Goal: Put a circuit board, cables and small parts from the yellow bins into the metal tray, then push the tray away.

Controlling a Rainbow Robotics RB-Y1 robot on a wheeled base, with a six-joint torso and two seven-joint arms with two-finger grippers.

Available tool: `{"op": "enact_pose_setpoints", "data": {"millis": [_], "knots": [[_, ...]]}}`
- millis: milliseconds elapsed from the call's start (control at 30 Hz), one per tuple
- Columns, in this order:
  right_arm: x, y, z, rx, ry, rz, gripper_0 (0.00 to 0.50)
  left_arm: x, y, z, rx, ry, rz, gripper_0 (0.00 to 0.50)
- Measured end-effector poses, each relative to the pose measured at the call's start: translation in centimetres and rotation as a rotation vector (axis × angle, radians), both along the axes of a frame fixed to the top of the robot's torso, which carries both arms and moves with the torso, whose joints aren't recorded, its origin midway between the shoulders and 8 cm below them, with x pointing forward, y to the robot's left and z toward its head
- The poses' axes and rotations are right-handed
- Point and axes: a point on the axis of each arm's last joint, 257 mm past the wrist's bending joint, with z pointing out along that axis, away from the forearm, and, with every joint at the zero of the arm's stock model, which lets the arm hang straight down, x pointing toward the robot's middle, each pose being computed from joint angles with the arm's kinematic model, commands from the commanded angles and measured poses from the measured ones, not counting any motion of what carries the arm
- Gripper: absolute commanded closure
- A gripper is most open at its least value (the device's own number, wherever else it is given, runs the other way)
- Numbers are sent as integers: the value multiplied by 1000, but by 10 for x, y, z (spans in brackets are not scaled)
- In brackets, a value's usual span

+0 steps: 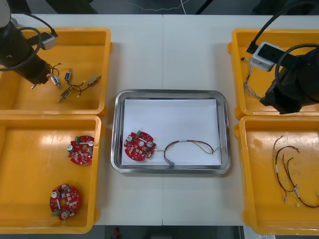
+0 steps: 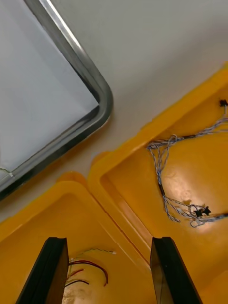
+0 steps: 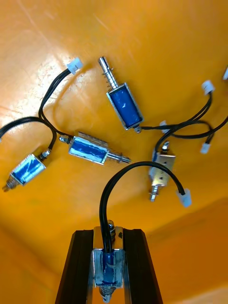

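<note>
My left gripper (image 3: 108, 270) is shut on a small metal part (image 3: 107, 266) with a blue body and a looping black lead, held just above the far left yellow bin (image 1: 94, 37). Several similar small metal parts (image 3: 124, 105) lie on the bin floor beyond the fingers. In the front view the left gripper (image 1: 36, 82) hangs at that bin's left side. My right gripper (image 2: 107, 273) is open and holds nothing, above the wall between the two right bins. The metal tray (image 1: 169, 94), white inside, holds a red circuit board (image 1: 138, 146) and a cable (image 1: 192, 147).
The near left bin (image 1: 10, 124) holds two more circuit boards (image 1: 80, 149). Twisted blue and white cables (image 2: 164, 161) lie in the far right bin (image 1: 239, 37). Red, yellow and black cables (image 1: 289, 172) lie in the near right bin (image 1: 249, 199). The tray's corner (image 2: 97, 90) lies past the right fingers.
</note>
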Motion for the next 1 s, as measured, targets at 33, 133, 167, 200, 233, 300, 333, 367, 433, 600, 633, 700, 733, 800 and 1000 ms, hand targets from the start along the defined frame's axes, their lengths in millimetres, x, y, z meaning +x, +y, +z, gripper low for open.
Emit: {"op": "enact_pose_setpoints", "data": {"millis": [33, 133, 167, 200, 233, 300, 333, 367, 433, 600, 633, 700, 733, 800, 1000], "knots": [[1, -6, 2, 6, -8, -25, 0, -1, -4, 4, -11, -3, 34, 500], [6, -23, 8, 22, -31, -95, 0, -4, -15, 17, -34, -30, 136, 498], [7, -28, 10, 27, -34, -113, 0, -5, -18, 21, -36, -42, 159, 500], [9, -34, 11, 34, -35, -132, 0, -7, -23, 24, -39, -53, 181, 500], [11, -41, 11, 41, -34, -154, 0, -8, -27, 26, -40, -60, 191, 498], [15, -56, 11, 58, -29, -205, 0, -13, -39, 31, -35, -69, 190, 499], [17, -64, 11, 69, -25, -232, 0, -16, -45, 32, -30, -68, 183, 500], [18, -72, 10, 82, -18, -261, 0, -20, -52, 34, -22, -65, 169, 498], [20, -84, 8, 108, -3, -305, 0, -27, -67, 36, -8, -59, 136, 498], [24, -117, -2, 141, 33, -416, 0, -41, -108, 42, -21, -62, 107, 498], [25, -122, -3, 146, 37, -438, 0, -42, -117, 43, -42, -70, 123, 498], [28, -133, -3, 162, 40, -491, 0, -43, -137, 46, -104, -86, 182, 498], [29, -137, -3, 169, 40, -516, 0, -44, -145, 47, -140, -92, 225, 499], [32, -145, -2, 177, 39, -556, 0, -46, -161, 49, -203, -101, 298, 500], [44, -156, -2, 222, 79, -624, 0, -54, -192, 38, -217, -117, 350, 497]]}}
